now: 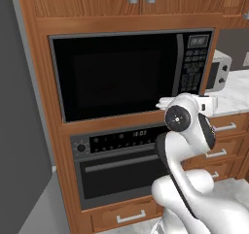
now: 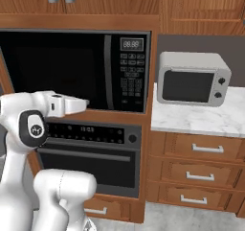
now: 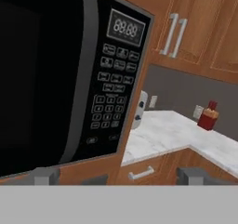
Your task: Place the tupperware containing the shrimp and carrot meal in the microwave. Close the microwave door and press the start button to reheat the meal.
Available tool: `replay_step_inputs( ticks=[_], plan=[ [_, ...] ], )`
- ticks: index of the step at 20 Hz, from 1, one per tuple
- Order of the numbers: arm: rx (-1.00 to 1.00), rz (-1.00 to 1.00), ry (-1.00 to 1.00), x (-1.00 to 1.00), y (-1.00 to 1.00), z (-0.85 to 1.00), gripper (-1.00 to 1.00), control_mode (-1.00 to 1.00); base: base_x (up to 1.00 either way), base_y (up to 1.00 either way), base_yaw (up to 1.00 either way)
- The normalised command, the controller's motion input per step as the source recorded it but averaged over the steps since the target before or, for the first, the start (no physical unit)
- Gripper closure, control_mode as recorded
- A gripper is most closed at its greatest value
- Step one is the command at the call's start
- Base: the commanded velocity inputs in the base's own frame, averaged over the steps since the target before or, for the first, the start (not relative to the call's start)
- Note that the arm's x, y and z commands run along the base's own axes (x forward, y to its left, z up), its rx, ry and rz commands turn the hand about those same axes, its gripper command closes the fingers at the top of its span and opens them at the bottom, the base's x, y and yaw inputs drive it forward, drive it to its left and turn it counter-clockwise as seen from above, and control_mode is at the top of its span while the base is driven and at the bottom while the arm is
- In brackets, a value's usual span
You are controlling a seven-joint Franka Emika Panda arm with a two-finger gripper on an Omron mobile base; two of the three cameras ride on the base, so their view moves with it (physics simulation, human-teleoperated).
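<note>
Hand (image 3: 118, 175), fingers apart and empty, hangs low before the microwave (image 1: 131, 73), whose door (image 1: 116, 75) is shut at frame centre-left. Keypad (image 3: 111, 97) lies just beyond, upper centre. Tupperware: I cannot tell where it is. Risk: pressing start on an unloaded oven, or knocking the closed door.

Black microwave (image 1: 131, 75) built into wood cabinet; microwave door (image 1: 114, 75) closed.

Base views flank microwave (image 1: 131, 73); hand view nearer.
</note>
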Motion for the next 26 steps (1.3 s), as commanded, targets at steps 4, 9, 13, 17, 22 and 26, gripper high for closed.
replay_step_inputs(
  ticks=[4, 9, 13, 17, 22, 26],
  plan=[
    [0.01, 0.18, 0.00, -0.36, -0.30, 0.00, 1.00, -1.00, 0.00, 0.00, 0.00],
    [0.02, 0.17, 0.01, -0.36, -0.52, -0.01, 1.00, -1.00, 0.00, 0.00, 0.00],
    [0.06, 0.17, 0.00, -0.38, -0.74, -0.19, 1.00, -1.00, 0.00, 0.00, 0.00],
    [0.00, 0.03, -0.03, -0.01, -0.46, -0.26, 1.00, -1.00, 0.00, 0.00, 0.00],
    [0.01, 0.00, -0.03, 0.00, -0.29, -0.08, 1.00, -1.00, 0.00, 0.00, 0.00],
    [0.00, 0.00, 0.00, 0.00, -0.11, 0.00, 1.00, -1.00, 0.00, 0.00, 0.00]
  ],
)
